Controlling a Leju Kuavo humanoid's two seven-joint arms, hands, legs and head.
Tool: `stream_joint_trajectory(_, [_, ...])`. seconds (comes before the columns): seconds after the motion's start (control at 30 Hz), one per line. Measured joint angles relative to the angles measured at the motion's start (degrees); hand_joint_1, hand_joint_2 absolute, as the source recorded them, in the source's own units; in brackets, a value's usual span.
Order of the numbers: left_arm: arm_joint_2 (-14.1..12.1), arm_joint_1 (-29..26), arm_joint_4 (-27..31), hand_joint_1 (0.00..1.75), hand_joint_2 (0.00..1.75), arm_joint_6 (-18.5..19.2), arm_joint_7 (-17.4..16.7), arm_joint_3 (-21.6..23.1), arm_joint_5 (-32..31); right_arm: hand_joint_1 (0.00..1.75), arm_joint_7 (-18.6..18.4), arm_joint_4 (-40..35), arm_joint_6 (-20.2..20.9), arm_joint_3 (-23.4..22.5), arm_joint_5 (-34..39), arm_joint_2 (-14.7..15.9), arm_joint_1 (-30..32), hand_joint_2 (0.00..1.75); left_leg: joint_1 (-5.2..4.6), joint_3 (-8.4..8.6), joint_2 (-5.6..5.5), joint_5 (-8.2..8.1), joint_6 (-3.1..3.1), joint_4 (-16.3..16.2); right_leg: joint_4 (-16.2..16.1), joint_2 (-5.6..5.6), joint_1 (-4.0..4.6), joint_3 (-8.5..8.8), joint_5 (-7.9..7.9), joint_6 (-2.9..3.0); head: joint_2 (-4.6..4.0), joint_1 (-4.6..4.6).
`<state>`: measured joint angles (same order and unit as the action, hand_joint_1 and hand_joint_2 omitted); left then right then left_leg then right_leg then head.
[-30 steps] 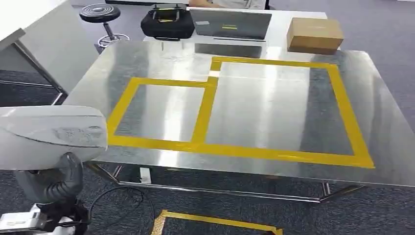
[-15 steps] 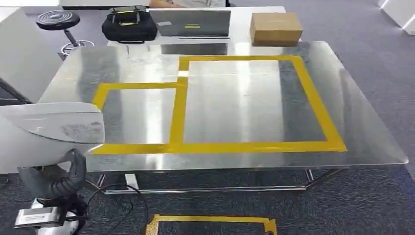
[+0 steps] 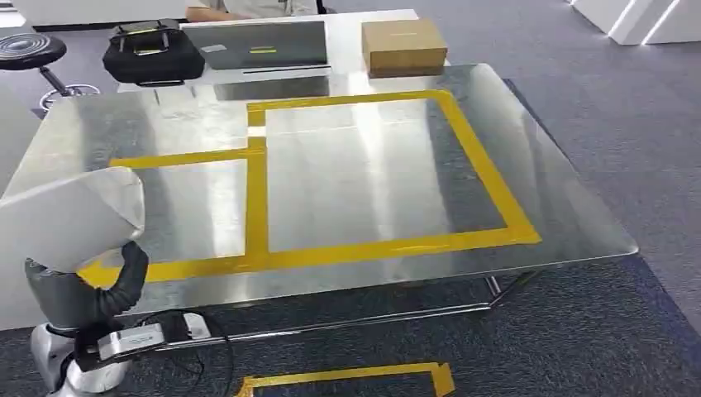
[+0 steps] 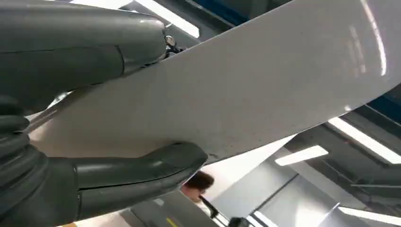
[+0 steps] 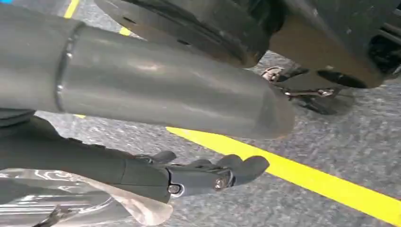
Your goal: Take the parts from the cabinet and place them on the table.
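A flat white part [image 3: 70, 217] hangs at the lower left of the head view, over the near left corner of the steel table [image 3: 372, 182]. In the left wrist view my left hand [image 4: 56, 179] grips this white part [image 4: 265, 80], thumb on one face and fingers on the other. Yellow tape [image 3: 256, 207] marks a small box on the left of the tabletop and a large box on the right, both bare. My right hand [image 5: 189, 175] hangs over grey carpet with its fingers stretched out and nothing between them.
A laptop [image 3: 256, 45], a black bag [image 3: 153, 54] and a cardboard box [image 3: 403, 43] stand on a white desk behind the table, where a person [image 3: 240, 8] sits. A stool [image 3: 29, 50] stands far left. A yellow tape outline [image 3: 347, 376] lies on the carpet before the table.
The camera has swung, so the whole table has slid left and now looks turned in the picture. The white part stays in my left hand, now tilted more.
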<state>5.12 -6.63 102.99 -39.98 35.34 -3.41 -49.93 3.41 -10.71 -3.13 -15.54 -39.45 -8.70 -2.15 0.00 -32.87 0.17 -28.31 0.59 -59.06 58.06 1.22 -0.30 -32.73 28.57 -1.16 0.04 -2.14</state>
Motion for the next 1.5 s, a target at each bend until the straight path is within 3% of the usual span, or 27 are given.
stream_joint_trajectory(0.07, [0.5, 1.59, -1.31, 1.75, 1.75, 0.0, -0.24, -1.82, -5.62, 0.0, -1.18, 0.0, 0.2, 0.0, -0.42, 0.0, -0.1, 0.0, 0.1, -0.1, -0.18, 0.26, 0.49, 0.4, -0.23, -0.18, -0.04, 0.07, -0.01, -0.63, 0.0, -0.07])
stream_joint_trajectory(0.13, [1.01, 3.96, -3.34, 1.75, 1.75, 0.0, -0.35, -3.44, -10.58, 0.0, -1.94, 0.0, 0.87, 0.0, -0.76, 0.0, -0.43, 0.0, 0.46, 0.18, -0.06, 0.64, 1.09, 0.98, 1.87, -0.54, -0.13, -1.21, 1.71, -1.18, 0.0, 0.08])
stream_joint_trajectory(0.2, [1.18, 6.83, -6.28, 1.75, 1.75, 0.0, -0.77, -5.36, -15.04, 0.0, -2.58, 0.0, 1.62, 0.0, -0.83, 0.0, -1.02, 0.0, 0.44, 0.05, 0.08, 0.69, 1.29, 0.95, 10.72, -0.65, -0.3, -5.44, 5.93, -1.48, 0.0, 0.24])
stream_joint_trajectory(0.27, [0.94, 9.2, -9.21, 1.75, 1.75, 0.0, -2.42, -6.95, -17.45, 0.0, -2.78, 0.0, 2.05, 0.0, -0.83, 0.0, -1.11, 0.0, 0.41, 0.03, 0.24, 0.67, 1.32, 0.9, 17.1, -0.71, -0.3, -8.69, 7.59, -1.7, 0.0, 0.28])
stream_joint_trajectory(0.3, [0.68, 10.3, -10.74, 1.75, 1.75, 0.0, -3.71, -7.39, -18.75, 0.0, -2.86, 0.0, 2.36, 0.0, -0.85, 0.0, -1.08, 0.0, 0.41, 0.08, 0.23, 0.67, 1.32, 0.9, 16.7, -0.74, -0.33, -8.65, 6.51, -1.72, 0.0, 0.22])
stream_joint_trajectory(0.33, [0.21, 11.43, -12.29, 1.75, 1.75, 0.0, -5.47, -7.71, -19.8, 0.0, -2.97, 0.0, 2.45, 0.0, -0.92, 0.0, -1.14, 0.0, 0.42, 0.1, 0.22, 0.67, 1.31, 0.87, 13.67, -0.77, -0.34, -7.33, 4.2, -1.69, 0.0, 0.28])
stream_joint_trajectory(0.4, [-2.03, 14.04, -15.99, 1.75, 1.75, 0.0, -9.32, -7.91, -22.19, 0.0, -3.3, -0.02, 2.89, 0.0, -1.16, 0.0, -1.59, 0.0, 0.44, 0.22, 0.22, 0.57, 1.13, 0.73, 3.75, -1.12, -0.37, -2.56, -0.82, -1.38, 0.0, 0.28])
stream_joint_trajectory(0.47, [-4.62, 16.67, -19.74, 1.75, 1.75, 0.0, -12.88, -7.91, -23.51, 0.0, -3.39, -0.02, 3.76, 0.02, -1.44, 0.0, -2.16, 0.0, -0.06, -0.28, 0.22, 0.42, 0.4, 0.23, -0.13, -1.33, -0.22, -0.53, -0.29, -0.92, 0.0, 0.28])
stream_joint_trajectory(0.57, [-8.93, 20.56, -26.98, 1.75, 1.75, 0.0, -16.0, -7.84, -23.97, 0.0, -3.17, -0.02, 5.05, 0.0, -1.79, 0.02, -2.31, 0.0, 0.06, -0.21, 0.32, 0.94, -0.54, 0.81, 0.11, -1.11, -0.04, -0.87, -0.59, -0.02, 0.0, 0.11])
stream_joint_trajectory(0.63, [-10.88, 21.86, -29.64, 1.75, 1.75, 0.0, -16.55, -7.86, -23.79, 0.0, -2.95, -0.09, 5.29, 0.0, -1.83, 0.02, -2.55, 0.0, 0.24, -0.71, 0.19, -0.45, -1.16, -0.48, -0.37, -1.0, -0.41, -0.62, -0.97, 0.76, 0.0, -0.17])
stream_joint_trajectory(0.73, [-12.57, 23.45, -33.07, 1.75, 1.75, 0.0, -16.83, -7.84, -23.73, 0.0, -2.69, -0.09, 5.38, 0.0, -1.84, 0.0, -2.76, 0.0, 0.29, -6.51, 0.12, -6.33, -1.81, -13.01, -0.38, -1.02, -0.35, -0.56, -0.81, 1.3, 0.0, -0.37])
stream_joint_trajectory(0.77, [-13.14, 23.63, -34.54, 1.75, 1.75, 0.0, -17.44, -7.78, -23.32, 0.0, -2.62, -0.09, 5.42, 0.0, -1.86, 0.0, -2.75, 0.0, 0.3, -8.19, 0.12, -7.11, -1.89, -16.34, -0.36, -0.98, -0.33, -0.55, -0.77, 1.36, 0.0, -0.41])
stream_joint_trajectory(0.8, [-13.8, 23.91, -36.14, 1.75, 1.75, 0.0, -18.12, -7.71, -22.79, 0.0, -2.53, -0.11, 5.42, 0.0, -1.88, 0.02, -2.74, 0.0, 0.34, -8.55, 0.12, -6.4, -1.87, -16.75, -0.36, -0.85, -0.32, -0.48, -0.73, 1.41, 0.0, -0.39])
stream_joint_trajectory(0.83, [-14.57, 24.53, -38.17, 1.75, 1.75, 0.0, -18.9, -7.58, -22.42, 0.0, -2.45, -0.11, 5.46, 0.0, -1.88, 0.02, -2.76, 0.0, 0.37, -7.9, 0.12, -4.59, -1.78, -14.97, -0.34, -0.7, -0.31, -0.41, -0.71, 1.41, 0.0, -0.44])
stream_joint_trajectory(0.9, [-16.59, 26.68, -42.17, 1.75, 1.75, 0.0, -20.58, -7.32, -22.72, 0.0, -2.4, -0.2, 5.57, 0.02, -1.92, 0.0, -2.86, 0.0, 0.37, -3.98, 0.11, 1.06, -1.32, -5.75, -0.33, -0.48, -0.22, -0.07, -0.61, 1.37, 0.0, -0.44])
stream_joint_trajectory(0.93, [-17.18, 28.18, -44.29, 1.75, 1.75, 0.0, -21.69, -7.21, -23.05, 0.0, -2.34, -0.31, 5.66, 0.02, -2.01, 0.0, -2.87, 0.0, 0.33, -2.28, 0.03, 2.93, -1.0, -1.59, -0.34, -0.45, -0.19, -0.05, -0.51, 1.22, 0.0, -0.44])
stream_joint_trajectory(1.0, [-18.88, 32.1, -50.12, 1.75, 1.75, -0.02, -24.09, -6.67, -24.69, 0.0, -2.25, -0.37, 5.88, 0.04, -2.19, 0.0, -3.21, 0.0, 0.06, -1.46, -0.01, 1.79, -0.67, 0.66, -0.05, -0.51, 0.25, -0.74, -0.53, 0.8, 0.0, -0.42])
stream_joint_trajectory(1.1, [-20.51, 35.66, -56.62, 1.75, 1.75, -0.02, -25.42, -5.39, -25.7, 0.0, -2.21, -0.44, 5.97, 0.07, -2.21, 0.0, -3.36, 0.0, 0.32, -1.55, -0.04, 2.07, 0.01, 1.0, -0.35, -0.57, 0.33, -0.66, -0.57, -0.05, 0.0, -0.35])
stream_joint_trajectory(1.17, [-20.83, 37.87, -59.63, 1.75, 1.75, -0.04, -25.51, -4.48, -25.74, 0.0, -2.23, -0.55, 5.94, 0.07, -2.14, 0.0, -3.53, 0.0, 0.61, -1.33, 0.04, 2.28, 0.63, 1.24, 3.01, -0.68, 0.19, -2.6, 1.81, -0.82, 0.0, -0.02])
stream_joint_trajectory(1.2, [-20.9, 38.48, -60.66, 1.75, 1.75, -0.04, -25.51, -3.99, -25.87, 0.0, -2.27, -0.55, 5.92, 0.07, -2.01, 0.0, -3.67, 0.0, 0.59, -1.39, 0.04, 2.28, 0.79, 1.23, 7.5, -0.75, 0.06, -4.77, 3.86, -1.02, 0.0, 0.06])
stream_joint_trajectory(1.23, [-20.88, 38.91, -61.61, 0.0, 1.75, -0.04, -25.55, -3.67, -25.96, 0.0, -2.36, -0.55, 5.9, 0.07, -1.9, 0.0, -3.7, 0.0, 0.54, -1.38, 0.08, 2.24, 0.84, 1.23, 12.12, -0.78, -0.02, -7.07, 5.67, -1.2, 0.0, -0.05])
stream_joint_trajectory(1.27, [-20.81, 39.28, -62.61, 0.0, 1.75, -0.04, -25.57, -3.23, -26.09, 0.0, -2.45, -0.55, 5.9, 0.07, -1.84, 0.0, -3.65, 0.0, 0.53, -1.37, 0.11, 2.19, 0.93, 1.2, 16.08, -0.77, -0.01, -9.17, 6.86, -1.35, 0.0, 0.06])
stream_joint_trajectory(1.3, [-20.72, 39.37, -63.34, 0.0, 1.75, -0.04, -25.64, -2.86, -26.18, 0.0, -2.53, -0.55, 5.9, 0.07, -1.81, 0.0, -3.61, 0.0, 0.52, -1.32, 0.12, 2.16, 0.95, 1.18, 17.48, -0.77, -0.01, -10.11, 6.65, -1.41, 0.0, 0.02])
stream_joint_trajectory(1.33, [-20.63, 39.42, -63.85, 0.0, 1.75, -0.04, -25.79, -2.53, -26.24, 0.0, -2.6, -0.55, 5.9, 0.07, -1.77, 0.0, -3.61, 0.0, 0.52, -1.29, 0.11, 2.14, 0.94, 1.17, 16.13, -0.77, -0.02, -9.76, 5.04, -1.42, 0.0, 0.02])
stream_joint_trajectory(1.43, [-20.42, 40.31, -65.22, 0.0, 1.75, -0.07, -26.08, -1.62, -26.35, 0.0, -2.77, -0.55, 5.99, 0.07, -1.77, 0.0, -3.77, 0.0, 0.53, -1.17, 0.03, 1.85, 0.63, 0.87, 2.35, -0.94, -0.01, -3.53, -2.34, -0.81, 0.0, 0.06])
stream_joint_trajectory(1.47, [-20.42, 40.64, -65.61, 0.0, 1.75, -0.07, -26.08, -1.26, -26.18, 0.0, -2.8, -0.57, 5.99, 0.09, -1.77, 0.0, -3.92, 0.0, 0.38, -1.33, 0.04, 1.72, 0.38, 0.87, 0.66, -1.13, 0.12, -2.52, -1.2, -0.45, 0.0, 0.0])
stream_joint_trajectory(1.5, [-20.44, 40.99, -65.9, 0.0, 1.75, -0.07, -26.08, -1.07, -26.11, 0.0, -2.77, -0.57, 6.03, 0.07, -1.77, 0.0, -3.96, 0.0, 0.14, -1.65, 0.01, 1.68, 0.13, 0.44, -0.31, -1.03, 0.2, -1.87, -1.46, -0.23, 0.0, -0.11])
